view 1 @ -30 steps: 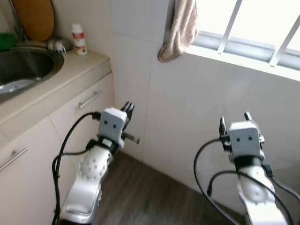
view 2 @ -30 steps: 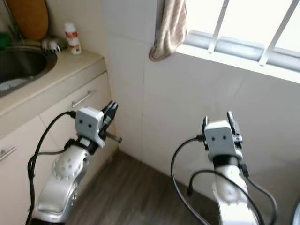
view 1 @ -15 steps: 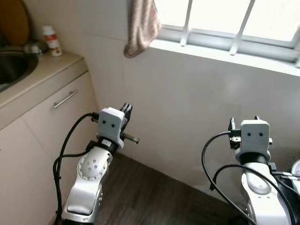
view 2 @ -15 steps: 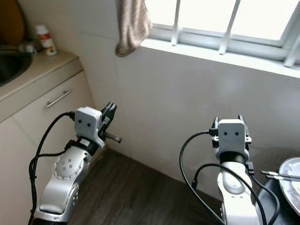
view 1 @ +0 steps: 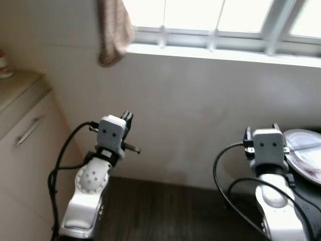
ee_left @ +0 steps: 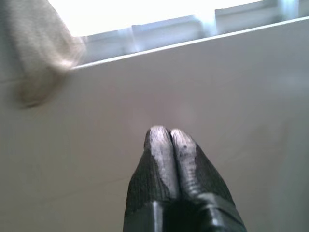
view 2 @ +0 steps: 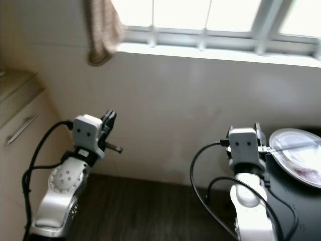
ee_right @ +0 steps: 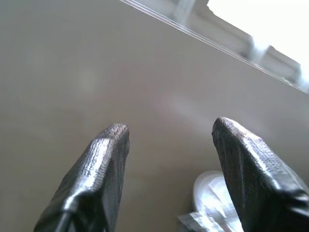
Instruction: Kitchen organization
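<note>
A white plate [view 1: 305, 153] with a utensil [view 2: 288, 146] lying across it rests on a dark surface at the right edge. My right gripper [ee_right: 169, 133] is held up just left of the plate, open and empty, facing the tiled wall. My left gripper [ee_left: 169, 137] is raised at the left, shut with nothing between its fingers, also pointing at the wall. A beige cloth [view 1: 114, 31] hangs beside the window above the left arm.
A cabinet with a metal drawer handle [view 1: 29, 130] and a beige counter [view 1: 15, 88] stands at the left. A white tiled wall [view 1: 200, 110] under a barred window [view 1: 215, 20] is straight ahead. Dark wood floor [view 1: 165, 211] lies below.
The camera has swung right: sink, bottle and counter slid out to the left, and the plate came into view at the right. Both arms keep the same raised pose.
</note>
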Motion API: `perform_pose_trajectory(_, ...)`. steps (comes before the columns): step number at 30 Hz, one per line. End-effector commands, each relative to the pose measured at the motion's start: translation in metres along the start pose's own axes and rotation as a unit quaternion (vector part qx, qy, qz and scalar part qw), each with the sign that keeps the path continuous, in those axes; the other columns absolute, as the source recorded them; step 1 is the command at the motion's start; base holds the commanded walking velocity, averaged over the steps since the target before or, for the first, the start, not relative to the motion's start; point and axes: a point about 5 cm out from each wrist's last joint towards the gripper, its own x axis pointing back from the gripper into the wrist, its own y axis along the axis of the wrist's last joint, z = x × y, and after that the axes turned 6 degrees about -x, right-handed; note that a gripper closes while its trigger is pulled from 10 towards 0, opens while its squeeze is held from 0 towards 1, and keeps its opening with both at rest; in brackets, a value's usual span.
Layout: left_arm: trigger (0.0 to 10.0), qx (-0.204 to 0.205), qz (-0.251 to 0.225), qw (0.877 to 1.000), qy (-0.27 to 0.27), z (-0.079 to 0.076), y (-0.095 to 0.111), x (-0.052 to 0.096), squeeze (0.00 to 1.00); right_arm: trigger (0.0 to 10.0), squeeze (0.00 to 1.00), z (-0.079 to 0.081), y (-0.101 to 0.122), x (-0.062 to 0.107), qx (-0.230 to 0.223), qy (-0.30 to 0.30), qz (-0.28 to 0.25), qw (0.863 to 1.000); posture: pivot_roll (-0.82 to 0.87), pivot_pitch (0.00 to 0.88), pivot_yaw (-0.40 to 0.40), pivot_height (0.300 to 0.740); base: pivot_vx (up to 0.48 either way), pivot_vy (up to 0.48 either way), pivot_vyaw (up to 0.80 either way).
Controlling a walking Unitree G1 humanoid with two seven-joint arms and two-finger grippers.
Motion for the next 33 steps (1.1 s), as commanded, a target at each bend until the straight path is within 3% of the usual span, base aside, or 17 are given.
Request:
perform_pose_trajectory(1,10.0,0.000,0.001,1.000,-0.007,-0.005,-0.001,0.000,0.00,10.0,0.00,-0.003,-0.001,-0.001,0.014,-0.007,-0.002,1.000,0.12,0.000,-0.041,0.740,0.000,0.000,-0.80)
perform_pose_trajectory(8,10.0,-0.012,0.008,1.000,-0.008,-0.004,-0.003,0.000,0.00,10.0,0.00,0.000,-0.004,-0.001,0.027,0.019,-0.001,0.999,0.12,0.000,-0.040,0.740,0.000,0.000,-0.80)
perform_pose_trajectory(13,10.0,-0.018,0.011,1.000,-0.010,-0.005,-0.003,-0.002,0.00,10.0,0.00,0.004,-0.004,-0.006,-0.072,0.021,0.022,0.997,0.12,0.000,-0.040,0.740,0.000,0.000,-0.27)
perform_pose_trajectory(22,10.0,-0.015,0.009,1.000,-0.003,-0.003,-0.003,-0.002,0.00,10.0,0.00,0.004,-0.001,-0.011,-0.070,0.025,0.012,0.997,0.12,0.000,-0.042,0.740,0.000,-0.344,0.00)
perform_pose_trajectory(33,10.0,0.002,-0.001,1.000,0.001,-0.002,-0.001,-0.002,0.00,10.0,0.00,0.014,0.004,-0.013,-0.064,0.054,0.001,0.997,0.12,0.000,-0.043,0.740,0.031,0.000,0.00)
